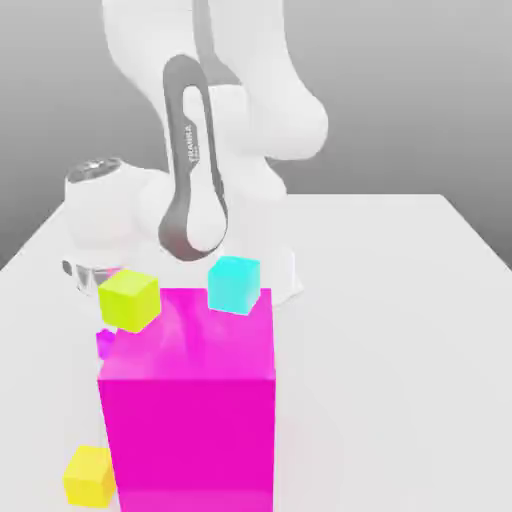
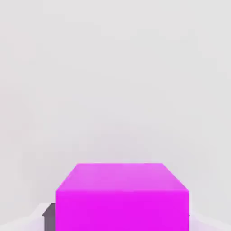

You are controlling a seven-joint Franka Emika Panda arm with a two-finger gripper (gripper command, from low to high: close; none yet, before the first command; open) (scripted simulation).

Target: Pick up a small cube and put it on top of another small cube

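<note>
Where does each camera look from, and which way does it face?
Exterior view: off the robot, facing the arm across the table, angled somewhat down; much of the arm shows.
Hand view: at the arm's end, looking out past it onto a small magenta cube; slivers of robot hardware show.
Shared: the pale table and, probably, that cube.

The robot arm (image 1: 193, 165) reads, apparently, "FRANKA".

A small magenta cube (image 1: 105, 344) (plain, partly hidden) beyond the yellow cube (image 1: 90, 477), near the huge block (image 1: 190, 440).
</note>
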